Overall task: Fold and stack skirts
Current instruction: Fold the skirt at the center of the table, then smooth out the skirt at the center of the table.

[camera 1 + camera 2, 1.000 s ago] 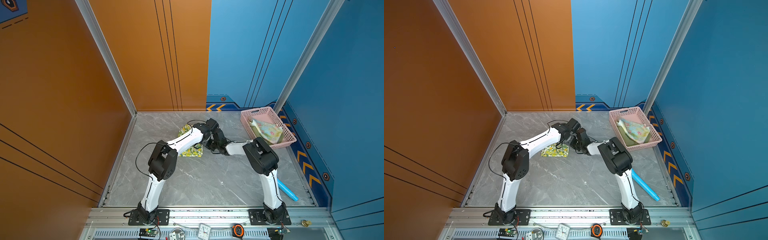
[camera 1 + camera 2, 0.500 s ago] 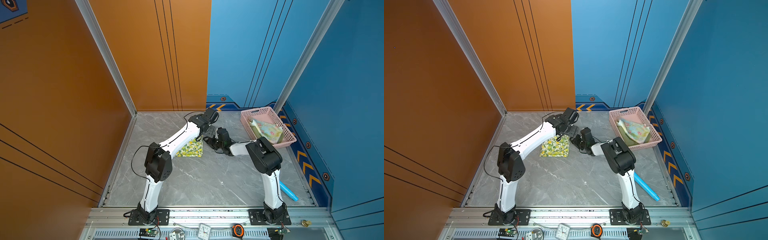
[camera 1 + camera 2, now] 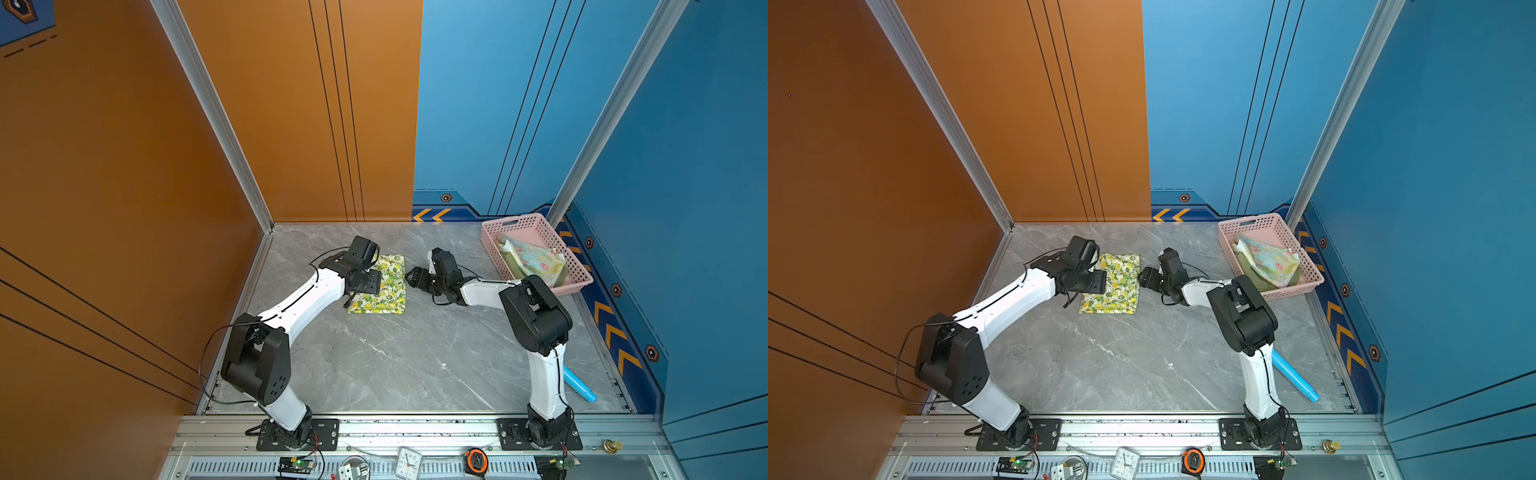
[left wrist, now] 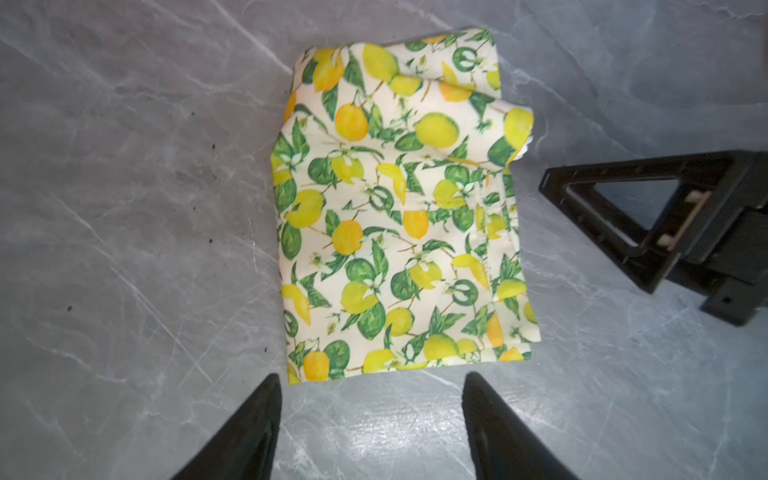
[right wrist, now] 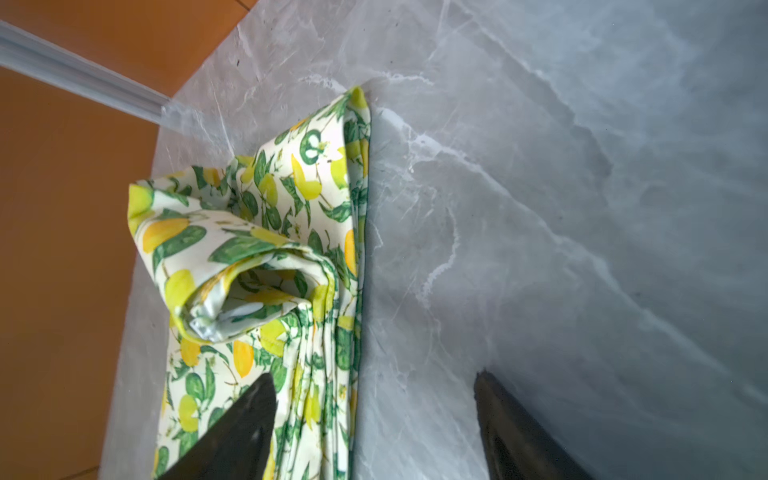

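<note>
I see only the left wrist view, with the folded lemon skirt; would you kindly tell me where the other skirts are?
Observer: Both lie in the pink basket at the far right corner, the floral skirt on top.
Operator: What lies under it?
Observer: The olive skirt, showing only as an edge.
Operator: Is the lemon fold tidy?
Observer: The right wrist view shows one corner of the lemon skirt rolled open like a tube.

The grey marbled table (image 3: 395, 365) carries a folded lemon-print skirt (image 3: 382, 286) lying flat at about eleven o'clock from its middle. A pink perforated basket (image 3: 515, 224) sits at two o'clock in the far corner. A blue tube (image 3: 579, 384) lies at four o'clock near the edge.
</note>
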### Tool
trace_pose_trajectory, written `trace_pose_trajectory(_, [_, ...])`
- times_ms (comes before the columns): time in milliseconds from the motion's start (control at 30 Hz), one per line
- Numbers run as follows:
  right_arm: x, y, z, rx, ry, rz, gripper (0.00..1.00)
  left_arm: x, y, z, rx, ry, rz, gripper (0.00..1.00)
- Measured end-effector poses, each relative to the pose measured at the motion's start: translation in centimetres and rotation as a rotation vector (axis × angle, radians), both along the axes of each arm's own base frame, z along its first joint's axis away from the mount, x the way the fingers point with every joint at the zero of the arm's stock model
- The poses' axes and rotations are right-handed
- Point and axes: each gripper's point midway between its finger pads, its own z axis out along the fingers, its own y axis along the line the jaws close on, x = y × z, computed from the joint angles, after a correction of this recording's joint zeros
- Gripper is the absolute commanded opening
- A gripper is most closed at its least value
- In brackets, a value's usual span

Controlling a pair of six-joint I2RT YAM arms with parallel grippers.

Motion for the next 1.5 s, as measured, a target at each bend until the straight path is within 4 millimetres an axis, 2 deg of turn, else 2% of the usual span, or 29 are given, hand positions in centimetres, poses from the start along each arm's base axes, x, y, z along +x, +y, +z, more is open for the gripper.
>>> trace_pose_trajectory(167, [-0.7, 0.9, 0.3, -0.156, -0.060, 0.136, 0.81, -1.6, 2.7, -1.0, -0.054, 0.019, 0.074, 0.69])
trace_pose_trajectory(267, [-1.2, 1.8, 0.7, -0.226, -0.120, 0.218, 0.81, -1.9, 3.6, -1.0, -0.078, 0.012, 0.103, 0.69])
trace_pose_trajectory(500, [-2.0, 3.3, 1.9, -0.344, -0.255, 0.360, 0.82, -2.3, 3.7, -1.2, -0.110, 0.007, 0.113, 0.70])
trace_pose_trajectory(633, [-1.1, 3.9, 3.4, -0.393, -0.340, 0.404, 0.82, -2.8, 3.8, -1.7, -0.116, 0.018, 0.112, 0.69])
trace_pose_trajectory(833, [1.0, 5.4, 7.7, -0.407, -0.470, 0.435, 0.80, -2.7, 3.6, -1.6, -0.128, 0.011, 0.109, 0.70])
trace_pose_trajectory(900, [1.7, 6.1, 8.4, -0.407, -0.497, 0.448, 0.79, -2.6, 3.6, -1.6, -0.129, 0.008, 0.109, 0.69])
trace_pose_trajectory(1000, [2.4, 7.1, 7.7, -0.407, -0.500, 0.485, 0.76, -2.6, 3.6, -1.6, -0.132, 0.009, 0.108, 0.69])
trace_pose_trajectory(1133, [2.1, 7.5, 4.8, -0.421, -0.446, 0.539, 0.73, -2.6, 3.5, -1.6, -0.132, 0.008, 0.108, 0.70])
trace_pose_trajectory(1200, [2.1, 7.6, 3.3, -0.431, -0.415, 0.557, 0.66, -2.6, 3.5, -1.5, -0.132, 0.007, 0.107, 0.69])
trace_pose_trajectory(1300, [2.3, 7.9, 2.1, -0.441, -0.394, 0.575, 0.47, -2.6, 3.5, -1.5, -0.133, 0.006, 0.107, 0.69])
trace_pose_trajectory(1400, [2.6, 8.0, 2.2, -0.445, -0.393, 0.579, 0.31, -2.6, 3.5, -1.5, -0.133, 0.007, 0.107, 0.69])
trace_pose_trajectory(1500, [3.2, 8.2, 3.4, -0.435, -0.409, 0.563, 0.28, -2.6, 3.5, -1.5, -0.133, 0.007, 0.107, 0.69])
